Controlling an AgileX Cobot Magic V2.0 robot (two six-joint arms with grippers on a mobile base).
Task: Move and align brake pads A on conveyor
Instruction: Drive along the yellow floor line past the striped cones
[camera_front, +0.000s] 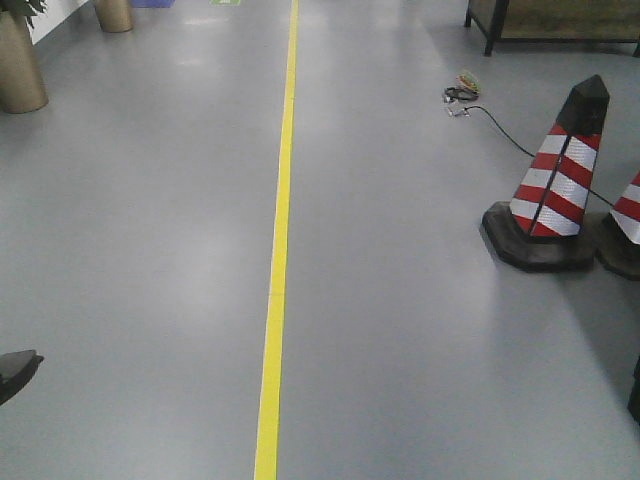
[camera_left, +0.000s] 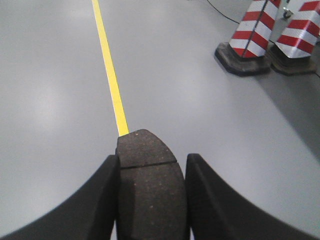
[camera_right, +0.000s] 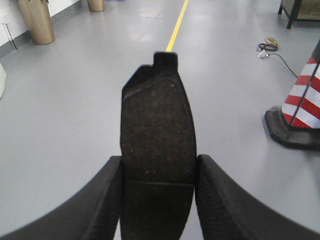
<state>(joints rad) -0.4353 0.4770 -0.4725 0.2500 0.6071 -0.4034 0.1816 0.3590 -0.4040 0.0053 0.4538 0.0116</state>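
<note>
Clearly both claws are pinching a pad each. On the left wrist view the left gripper (camera_left: 151, 200) has its two black fingers (camera_left: 95, 205) pressed against the long edges of a brake pad (camera_left: 147, 175), spread just as wide as the pad; the pad sticks out forward between them, its thin groove running across near the fingertips and its rounded end over the yellow line (camera_left: 110, 75) on the floor. On the right wrist view the right gripper (camera_right: 158, 200) grips a second pad (camera_right: 157, 135) the same way, fingers (camera_right: 225, 200) tight on both sides, with a groove low down and a small square tab at the far end.

Both pads are cut off by the lower edge of their views, so how far back they reach is hidden. The conveyor is not in any view. In the front view a dark tip (camera_front: 18, 370) pokes in at the lower left; what it belongs to I cannot tell.

Around lies grey floor (camera_front: 400, 300). Striped cones (camera_front: 555, 185) stand to the right, a cable (camera_front: 490, 120) trails behind them, and brown planters (camera_front: 20, 65) sit far left.
</note>
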